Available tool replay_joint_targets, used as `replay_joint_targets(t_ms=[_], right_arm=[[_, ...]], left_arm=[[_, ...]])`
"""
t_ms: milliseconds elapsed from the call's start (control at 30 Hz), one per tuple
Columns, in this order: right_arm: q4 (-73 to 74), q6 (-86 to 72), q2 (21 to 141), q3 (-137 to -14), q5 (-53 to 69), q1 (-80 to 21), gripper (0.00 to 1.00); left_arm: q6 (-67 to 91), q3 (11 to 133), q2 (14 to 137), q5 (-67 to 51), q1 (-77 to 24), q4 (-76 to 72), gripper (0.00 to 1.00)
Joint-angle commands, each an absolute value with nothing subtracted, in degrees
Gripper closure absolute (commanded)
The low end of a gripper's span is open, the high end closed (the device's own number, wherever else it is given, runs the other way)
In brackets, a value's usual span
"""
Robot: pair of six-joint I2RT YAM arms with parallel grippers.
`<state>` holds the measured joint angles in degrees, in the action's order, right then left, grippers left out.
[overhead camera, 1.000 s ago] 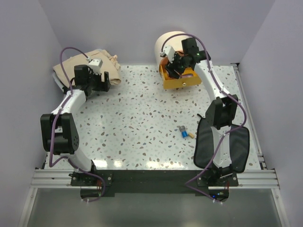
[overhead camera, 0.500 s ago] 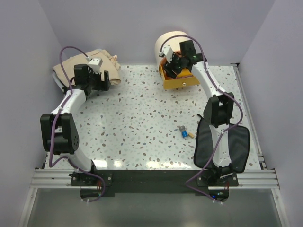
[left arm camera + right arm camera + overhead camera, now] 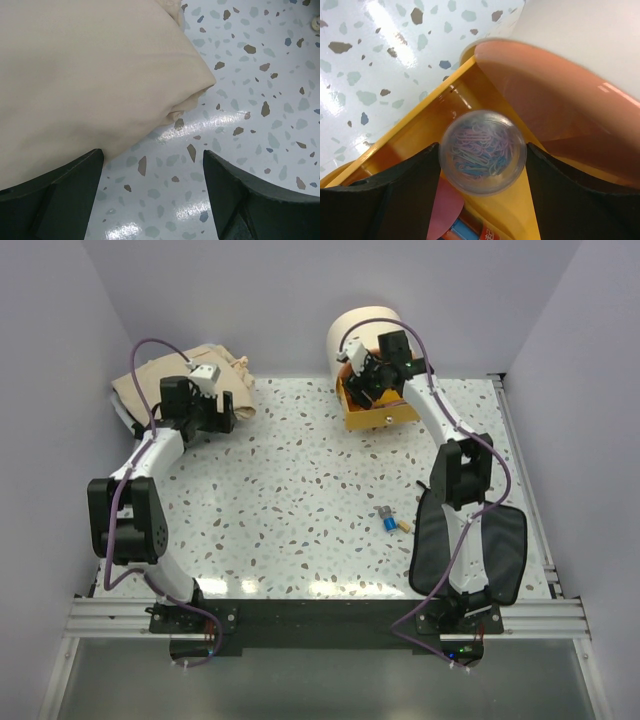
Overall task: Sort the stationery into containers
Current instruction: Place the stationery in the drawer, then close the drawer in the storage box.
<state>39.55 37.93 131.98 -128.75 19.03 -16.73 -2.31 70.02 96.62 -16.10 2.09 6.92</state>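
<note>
Right wrist view: a clear round pot (image 3: 482,159) of paper clips is seen clamped between the right jaws, over the orange drawer (image 3: 420,135) of the cream box (image 3: 580,40). By the left wrist view, the left jaws are shown spread wide and empty above the counter (image 3: 250,100), beside a beige cloth (image 3: 85,70). Only from the top external view are blue and yellow pieces (image 3: 392,521) seen, beside the black pouch (image 3: 505,550).

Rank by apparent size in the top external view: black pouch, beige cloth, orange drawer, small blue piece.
1. beige cloth and black pouch: look alike, partly behind arms
2. orange drawer
3. small blue piece
</note>
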Motion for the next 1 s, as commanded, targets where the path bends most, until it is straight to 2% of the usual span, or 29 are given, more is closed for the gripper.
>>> replay_joint_targets(t_ms=[0,67,367,467,500,533,733,967], right_arm=[[37.26,35.25,124.46,-129.11,18.28,-16.44,0.26],[37.35,34.72,123.49,-129.29,18.02,-16.44,0.23],[42.09,33.13,116.55,-130.08,15.48,-16.52,0.22],[42.89,34.36,110.85,-123.51,14.77,-16.17,0.52],[43.06,36.02,109.0,-120.96,14.77,-16.08,0.92],[43.41,36.82,105.94,-115.8,14.77,-16.08,1.0],[42.64,39.11,96.95,-99.35,18.36,-16.08,1.0],[41.4,37.88,98.34,-97.29,19.86,-16.08,1.0]], left_arm=[[-1.85,72.77,97.21,-17.14,1.41,4.57,0.14],[-1.67,73.04,97.29,-17.31,1.23,4.31,0.14],[-0.44,74.44,98.26,-19.16,0.53,3.34,0.14],[-0.44,74.44,98.35,-19.34,0.53,2.73,0.15],[1.13,74.36,98.35,-19.51,0.53,2.46,0.15],[1.32,74.36,98.35,-19.69,0.44,2.37,0.15],[2.2,74.27,98.44,-20.3,-2.11,1.67,0.16],[2.11,75.85,99.4,-19.86,-5.36,1.93,0.16]])
